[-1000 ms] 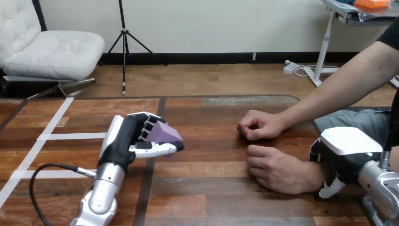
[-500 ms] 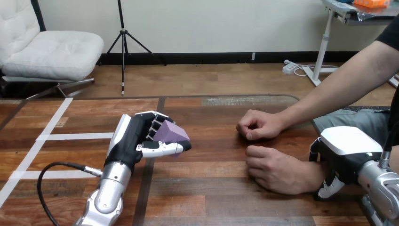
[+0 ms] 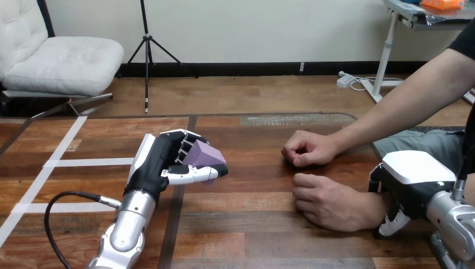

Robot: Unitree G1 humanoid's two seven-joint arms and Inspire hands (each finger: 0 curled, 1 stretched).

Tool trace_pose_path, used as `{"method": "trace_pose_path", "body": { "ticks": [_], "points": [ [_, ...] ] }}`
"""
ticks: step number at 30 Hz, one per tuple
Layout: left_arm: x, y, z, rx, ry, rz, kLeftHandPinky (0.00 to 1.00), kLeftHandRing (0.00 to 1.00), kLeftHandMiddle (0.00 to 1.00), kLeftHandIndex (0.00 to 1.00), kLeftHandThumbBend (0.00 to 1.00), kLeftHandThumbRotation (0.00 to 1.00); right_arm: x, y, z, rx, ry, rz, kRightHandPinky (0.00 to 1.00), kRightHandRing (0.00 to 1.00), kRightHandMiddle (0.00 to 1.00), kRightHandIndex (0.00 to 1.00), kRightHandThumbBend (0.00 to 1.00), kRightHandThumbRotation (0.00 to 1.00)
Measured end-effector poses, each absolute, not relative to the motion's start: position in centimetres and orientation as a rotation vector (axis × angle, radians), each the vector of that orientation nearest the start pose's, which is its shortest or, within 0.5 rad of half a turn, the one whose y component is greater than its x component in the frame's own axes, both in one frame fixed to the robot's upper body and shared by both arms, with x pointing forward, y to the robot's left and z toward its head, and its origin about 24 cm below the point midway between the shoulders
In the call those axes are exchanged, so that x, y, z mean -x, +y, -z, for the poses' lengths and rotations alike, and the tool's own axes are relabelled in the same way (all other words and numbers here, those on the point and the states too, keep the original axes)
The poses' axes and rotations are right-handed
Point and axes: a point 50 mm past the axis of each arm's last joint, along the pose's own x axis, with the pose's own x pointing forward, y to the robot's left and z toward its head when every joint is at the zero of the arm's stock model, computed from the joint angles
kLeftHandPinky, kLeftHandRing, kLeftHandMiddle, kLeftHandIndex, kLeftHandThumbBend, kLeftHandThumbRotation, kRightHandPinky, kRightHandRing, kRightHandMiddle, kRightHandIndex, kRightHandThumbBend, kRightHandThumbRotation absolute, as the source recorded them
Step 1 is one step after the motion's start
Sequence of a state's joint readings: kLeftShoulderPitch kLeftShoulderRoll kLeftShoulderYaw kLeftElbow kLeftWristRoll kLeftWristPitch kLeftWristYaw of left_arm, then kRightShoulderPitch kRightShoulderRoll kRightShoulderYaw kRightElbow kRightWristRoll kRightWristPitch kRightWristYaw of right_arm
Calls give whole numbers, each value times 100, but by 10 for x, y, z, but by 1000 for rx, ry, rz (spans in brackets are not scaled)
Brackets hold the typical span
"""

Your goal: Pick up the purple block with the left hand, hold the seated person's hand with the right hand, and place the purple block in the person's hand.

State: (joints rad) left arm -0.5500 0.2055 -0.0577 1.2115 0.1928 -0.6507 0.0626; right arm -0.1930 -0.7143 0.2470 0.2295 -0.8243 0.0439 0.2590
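The purple block (image 3: 205,156) is held a little above the wooden table (image 3: 252,224), left of centre, with my left hand (image 3: 162,162) shut on it: thumb under its near side, fingers curled over the far side. At the right, my right hand (image 3: 411,182) sits at the wrist of the person's nearer hand (image 3: 330,202), which lies loosely curled, knuckles up, on the table. My thumb (image 3: 390,223) curls under that wrist and the hand's white back covers its top. The person's farther hand (image 3: 308,148) rests as a fist behind it.
White tape strips (image 3: 84,162) run across the table's left part. A black cable (image 3: 61,204) loops beside my left forearm. Open wood lies between the block and the person's hands.
My left hand has carried the purple block a little to the right, toward the person's hands. My right hand and both of the person's hands have stayed put.
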Motion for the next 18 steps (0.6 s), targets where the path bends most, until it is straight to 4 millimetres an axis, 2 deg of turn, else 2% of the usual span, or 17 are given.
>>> {"method": "trace_pose_path", "body": {
  "ticks": [18],
  "points": [
    [-318,157,5,-320,15,210,33,38,46,49,81,15,-278,-253,-59,1524,273,-343,44,50,55,54,77,0]
  ]
}}
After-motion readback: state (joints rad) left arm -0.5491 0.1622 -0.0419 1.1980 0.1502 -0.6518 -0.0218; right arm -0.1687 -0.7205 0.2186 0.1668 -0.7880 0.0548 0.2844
